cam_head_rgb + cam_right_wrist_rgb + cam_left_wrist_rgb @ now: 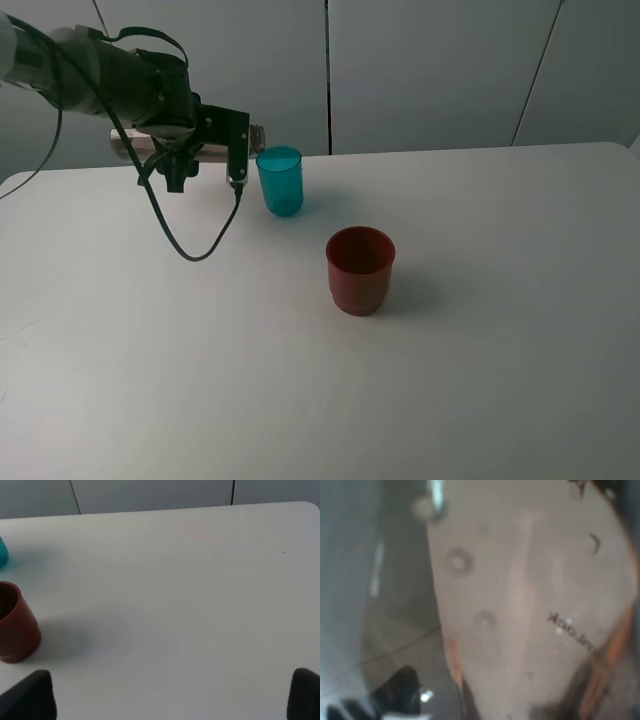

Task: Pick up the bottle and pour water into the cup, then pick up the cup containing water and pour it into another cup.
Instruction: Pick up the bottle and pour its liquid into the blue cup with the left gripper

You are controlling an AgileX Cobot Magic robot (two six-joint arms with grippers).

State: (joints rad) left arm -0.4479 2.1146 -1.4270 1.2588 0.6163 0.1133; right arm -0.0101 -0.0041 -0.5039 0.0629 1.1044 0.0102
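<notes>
Exterior high, bottle [126,142] level in left pincer [216,147], mouth beside cup [281,181] rim

The high camera looked down from the near side over the whole table [500,400]. The left wrist camera sat blurred against the bottle [530,605]. The right wrist camera, low and right, faced far, sharing the dark red cup [15,625] with the high view.
</notes>
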